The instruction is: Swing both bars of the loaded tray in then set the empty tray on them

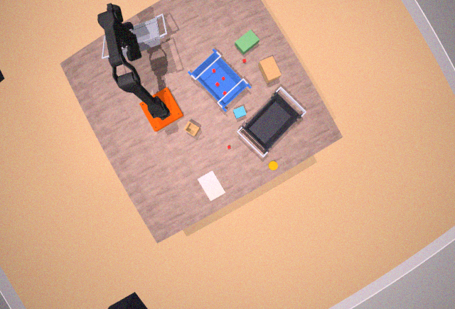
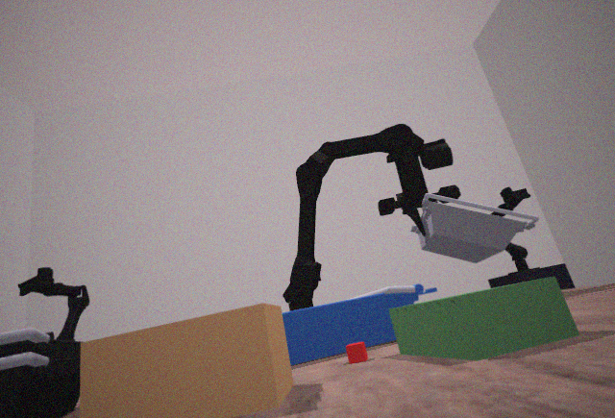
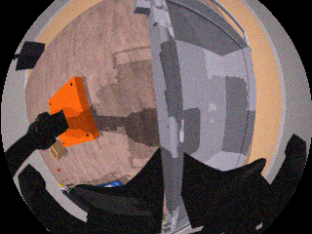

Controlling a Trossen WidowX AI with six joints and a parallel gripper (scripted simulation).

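The loaded blue tray [image 1: 231, 82] [image 2: 342, 329] stands on the table with several red blocks inside, such as one red block [image 1: 217, 84]. One white bar [image 1: 207, 66] and the other white bar [image 1: 231, 91] both lie across its top. My gripper [image 2: 423, 232] [image 3: 167, 150] is shut on one long wall of the empty grey tray [image 1: 146, 30] [image 2: 472, 227] [image 3: 212, 93]. It holds this tray tilted in the air, away from the blue tray. The grey tray's bars are swung out over its ends. In the top view the arm hides the fingertips and part of the grey tray.
A black tray [image 1: 269, 122] with bars out stands beyond a cyan block [image 1: 239, 111]. A green block [image 1: 247, 40] [image 2: 481, 324], a tan block [image 1: 269, 67] [image 2: 184, 363] and a loose red cube [image 1: 244, 60] [image 2: 356, 352] lie near the blue tray. A small open box [image 1: 192, 128] sits by the orange base [image 1: 172, 111] [image 3: 73, 99].
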